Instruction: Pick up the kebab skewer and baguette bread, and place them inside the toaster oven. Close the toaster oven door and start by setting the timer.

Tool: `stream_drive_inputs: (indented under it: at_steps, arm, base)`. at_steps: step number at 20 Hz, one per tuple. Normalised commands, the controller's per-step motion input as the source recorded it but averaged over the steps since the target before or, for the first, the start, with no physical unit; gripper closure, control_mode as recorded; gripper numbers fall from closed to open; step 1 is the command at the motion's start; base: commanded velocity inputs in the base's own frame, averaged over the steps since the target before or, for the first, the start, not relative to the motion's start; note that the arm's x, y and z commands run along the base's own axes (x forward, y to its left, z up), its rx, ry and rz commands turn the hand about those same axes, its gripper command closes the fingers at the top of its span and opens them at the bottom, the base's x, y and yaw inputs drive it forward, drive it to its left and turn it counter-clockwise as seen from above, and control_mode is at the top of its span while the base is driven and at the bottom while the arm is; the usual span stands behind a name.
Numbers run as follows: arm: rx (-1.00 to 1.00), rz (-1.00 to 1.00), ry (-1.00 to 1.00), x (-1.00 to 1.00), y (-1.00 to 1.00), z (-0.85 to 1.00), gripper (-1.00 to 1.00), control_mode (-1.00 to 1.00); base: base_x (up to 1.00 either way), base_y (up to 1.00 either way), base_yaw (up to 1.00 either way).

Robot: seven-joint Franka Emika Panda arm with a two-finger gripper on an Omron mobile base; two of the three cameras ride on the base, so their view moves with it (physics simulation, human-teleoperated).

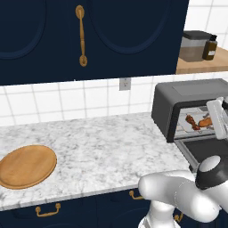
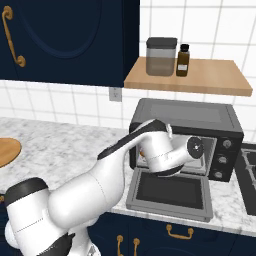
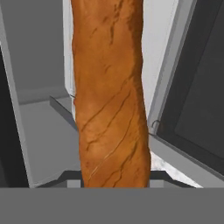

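Note:
The toaster oven (image 1: 187,100) (image 2: 186,116) stands on the counter with the toaster oven door (image 1: 205,149) (image 2: 170,192) folded down flat. Inside it lies the kebab skewer (image 1: 192,122), dark red chunks on a stick. Just right of the skewer, inside the oven mouth, is the orange-brown baguette bread (image 1: 205,121). My gripper (image 1: 214,120) is shut on its near end. In the hand view the baguette (image 3: 111,96) runs straight away from my gripper (image 3: 114,178) into the grey oven cavity (image 3: 39,131). The door panel (image 3: 199,100) shows dark beside it. In the right base view my wrist covers the oven mouth.
A round wooden plate (image 1: 26,165) lies at the counter's left. A shelf (image 2: 200,75) above the oven carries a grey canister (image 2: 161,56) and a brown bottle (image 2: 183,60). Dark blue cabinets (image 1: 89,40) hang overhead. A stove edge (image 2: 248,170) sits right of the oven.

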Motion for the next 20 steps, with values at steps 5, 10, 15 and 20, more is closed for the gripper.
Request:
stream_drive_inputs:
  at_steps: [5,10,15,20]
  arm:
    - [0.0,0.0,-0.04,0.24,-0.03,-0.13,1.0,-1.0]
    - [0.0,0.0,-0.05,0.13,0.0,-0.17,1.0,-1.0]
    - [0.0,0.0,-0.01,0.17,-0.01,-0.23,1.0,-1.0]
    - [0.0,0.0,0.0,0.31,0.0,-0.12,1.0,-1.0]
  base:
    - [0.0,0.0,0.0]
    - [0.0,0.0,0.0]
    - [0.0,0.0,0.0]
    - [0.0,0.0,0.0]
